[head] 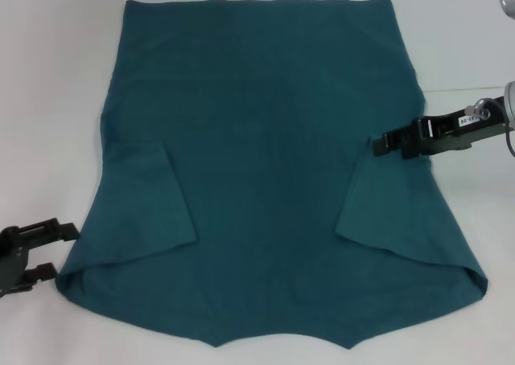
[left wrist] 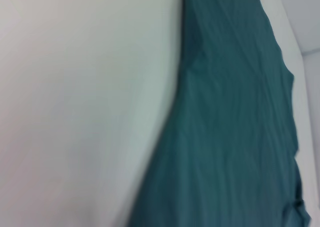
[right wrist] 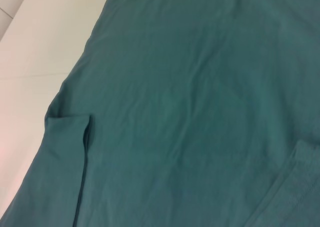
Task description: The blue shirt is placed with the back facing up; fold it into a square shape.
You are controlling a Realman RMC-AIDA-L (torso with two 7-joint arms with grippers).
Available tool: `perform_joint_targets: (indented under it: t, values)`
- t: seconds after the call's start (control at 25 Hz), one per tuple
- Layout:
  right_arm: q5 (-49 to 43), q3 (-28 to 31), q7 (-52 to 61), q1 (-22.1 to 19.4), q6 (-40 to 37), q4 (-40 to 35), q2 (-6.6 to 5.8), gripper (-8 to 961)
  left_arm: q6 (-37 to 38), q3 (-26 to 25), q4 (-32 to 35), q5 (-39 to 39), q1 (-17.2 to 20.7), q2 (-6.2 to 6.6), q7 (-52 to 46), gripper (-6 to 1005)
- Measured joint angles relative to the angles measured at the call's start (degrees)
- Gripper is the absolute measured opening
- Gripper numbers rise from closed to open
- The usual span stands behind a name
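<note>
The shirt (head: 265,140) lay flat on the bench (head: 48,75), plain side up, both sleeves folded in. My right claw (head: 380,144) hung over its right edge; my left claw (head: 68,235) waited beside the near-left corner; both claws were open. The cloth looked soft and light, so I judged an edge pinch best.

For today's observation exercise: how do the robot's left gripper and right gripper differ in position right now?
The right gripper is over the blue shirt, at its right edge near the folded-in sleeve; the left gripper sits off the cloth, beside the shirt's near left corner. The right reaches farther up the table; the left stays near the robot. Both are dark and point inward.
</note>
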Motion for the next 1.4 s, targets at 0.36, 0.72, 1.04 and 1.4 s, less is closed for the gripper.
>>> perform_joint_targets:
  t: [0.36, 0.72, 1.04, 1.4]
  values:
    - [-0.06, -0.07, -0.05, -0.34, 0.01, 0.06, 0.12, 687, -4.37, -0.45, -0.58, 1.87, 0.45, -0.45, 2.42, 876]
    - [0.14, 0.14, -0.05, -1.09, 0.0, 0.08, 0.12, 686, -5.83, 0.61, -1.55, 1.98, 0.43, -0.54, 3.21, 875]
    - [0.19, 0.18, -0.05, -1.29, 0.0, 0.08, 0.12, 686, -6.3, 1.77, -1.56, 2.09, 0.48, -0.71, 3.59, 875]
    - [0.2, 0.2, -0.07, -1.41, 0.01, 0.08, 0.12, 687, -6.89, 2.7, -2.41, 2.23, 0.21, -0.71, 4.32, 875]
